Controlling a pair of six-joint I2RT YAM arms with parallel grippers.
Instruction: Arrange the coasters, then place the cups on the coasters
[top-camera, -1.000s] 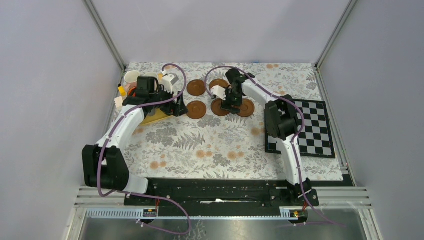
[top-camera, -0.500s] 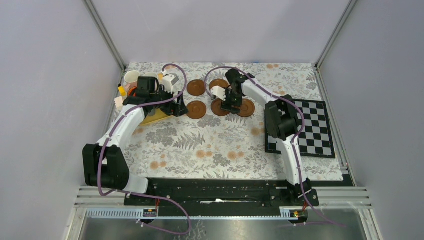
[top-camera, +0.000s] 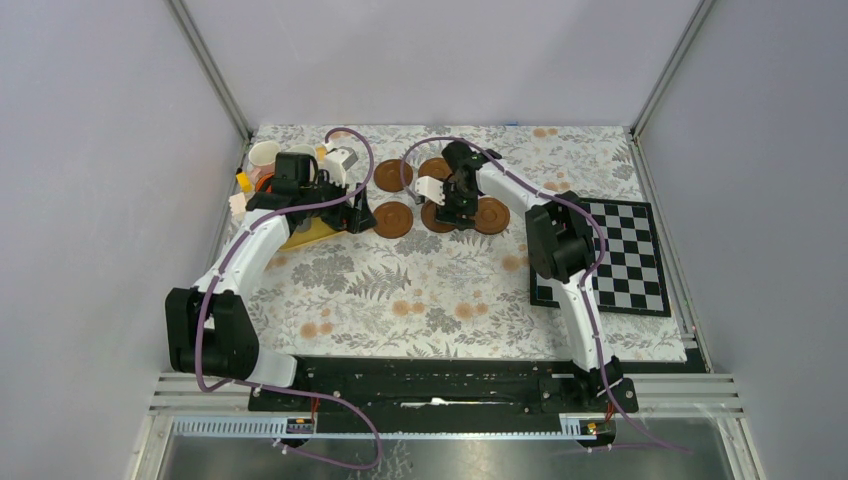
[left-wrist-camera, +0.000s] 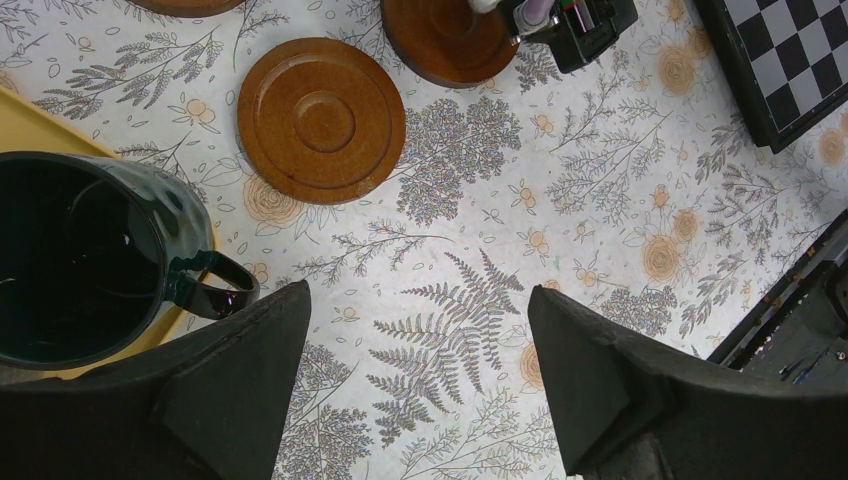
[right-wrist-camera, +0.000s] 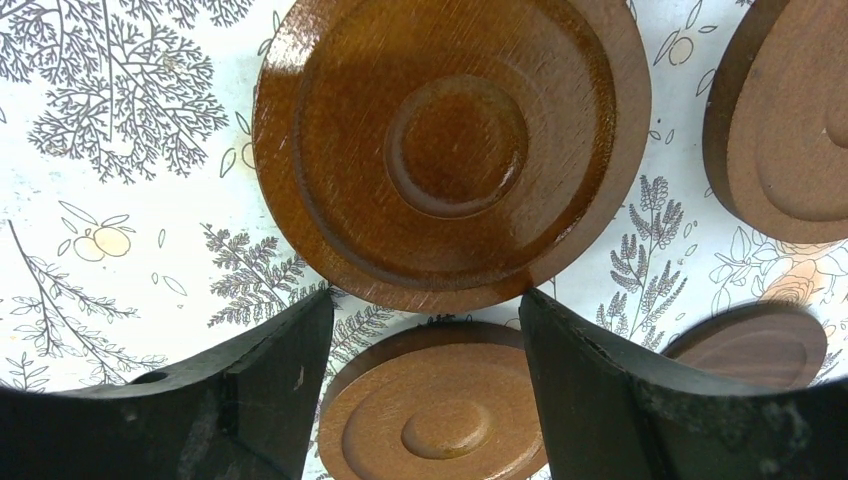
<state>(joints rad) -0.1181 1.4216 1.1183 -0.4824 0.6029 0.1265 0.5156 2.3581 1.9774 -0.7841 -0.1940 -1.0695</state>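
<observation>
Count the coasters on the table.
6 coasters: far row, left, middle, and right under the right arm; near row, left, middle partly under the right gripper, and right. Others may be hidden.

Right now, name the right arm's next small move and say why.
Probably close the right claw gently on the large coaster. Its two fingers stand on either side of that coaster's near rim, but they are not gripping it yet. A firm pinch seems needed before the coaster is shifted away from the next coaster, which lies close by.
</observation>
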